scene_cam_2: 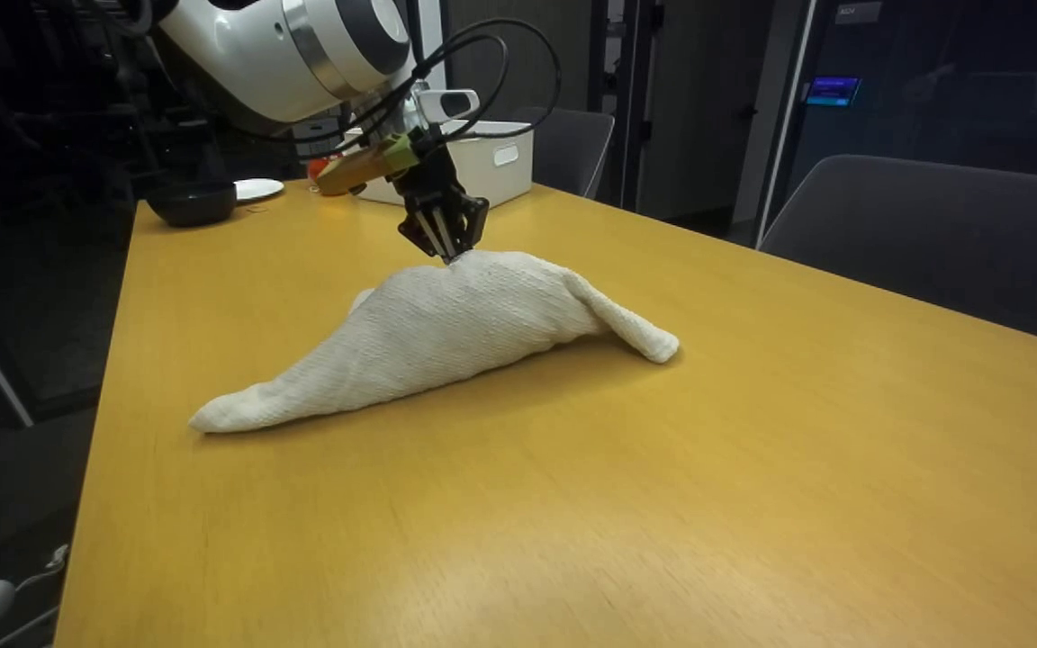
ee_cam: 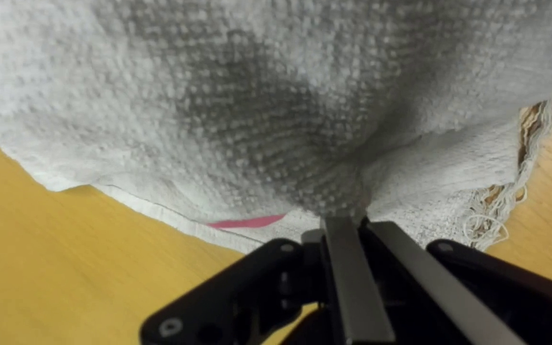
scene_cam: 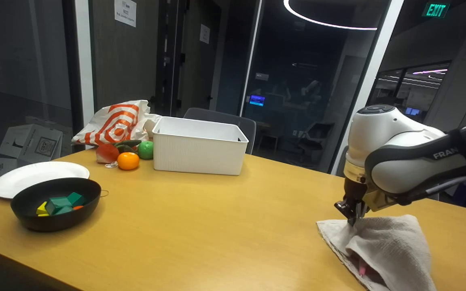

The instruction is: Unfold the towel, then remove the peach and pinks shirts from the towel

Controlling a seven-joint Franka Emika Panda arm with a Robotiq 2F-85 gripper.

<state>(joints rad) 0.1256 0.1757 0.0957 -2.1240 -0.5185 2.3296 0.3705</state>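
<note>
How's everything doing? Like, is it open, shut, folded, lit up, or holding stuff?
Towel: folded over, humped up.
Gripper: jaws closed on it.
Pink item: mostly hidden.
Black bowl: upright, holding colored blocks.
White plate: lying flat.
White bin: open on top, contents hidden.
Plastic bag: crumpled.
Exit sign: lit.

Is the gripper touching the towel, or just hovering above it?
Touching. The wrist view shows it: the gripper has its fingertips closed on the towel, whose cloth draws into a creased fold there, with no visible gap.
</note>
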